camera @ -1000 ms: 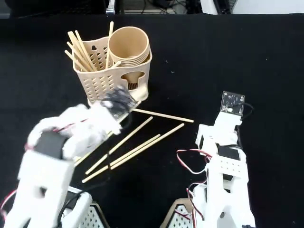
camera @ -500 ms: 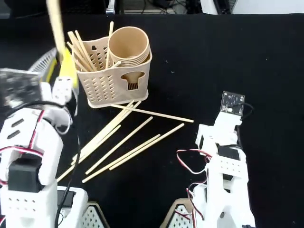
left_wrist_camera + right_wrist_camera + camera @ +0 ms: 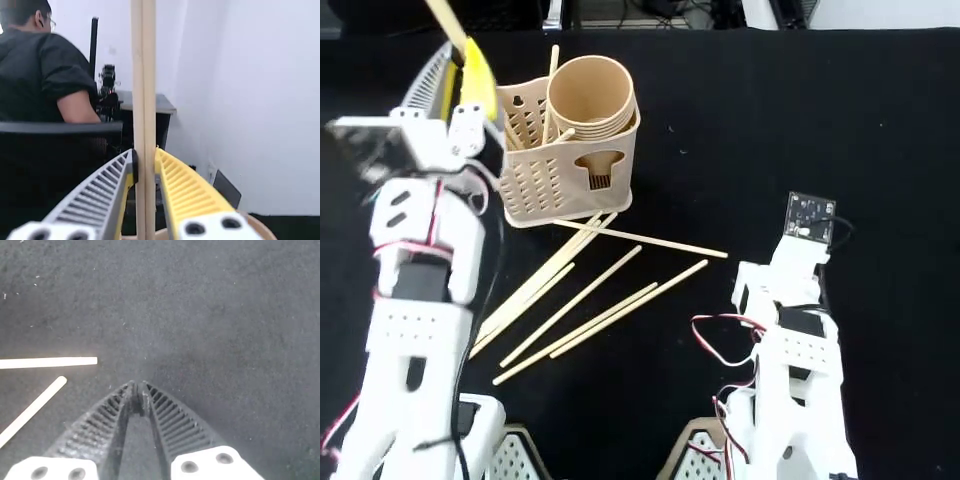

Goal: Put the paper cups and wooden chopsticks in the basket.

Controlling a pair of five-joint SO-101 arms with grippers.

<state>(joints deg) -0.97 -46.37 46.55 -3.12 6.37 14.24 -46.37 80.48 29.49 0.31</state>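
While the left claw (image 3: 143,165) is clenched on what looks like a pair of wooden chopsticks (image 3: 142,75), it holds them upright, their long axis running straight up out of the jaws and well past the fingertips. From the high view the same claw (image 3: 460,62) hangs just beside the basket (image 3: 555,170), over its nearer end, with the basket a little below and to the claw's right. That is the relation the coming move turns on, as I judge it: the sticks already stand on end, so they need only go sideways over the near compartment and down. The paper cups (image 3: 592,92) sit nested in the compartment farther from the claw, and one stick (image 3: 553,68) rises at the cups' near edge.

More loose chopsticks (image 3: 650,293) lie flat on the table below and behind the claw – fanned out on a slant, their upper ends close to the foot of the basket.

The right claw (image 3: 136,392) is clenched on nothing and held low over the cloth, well apart from the basket. Two stick ends (image 3: 50,361) lie near its tips. The left arm is clearly the nearer to the basket.
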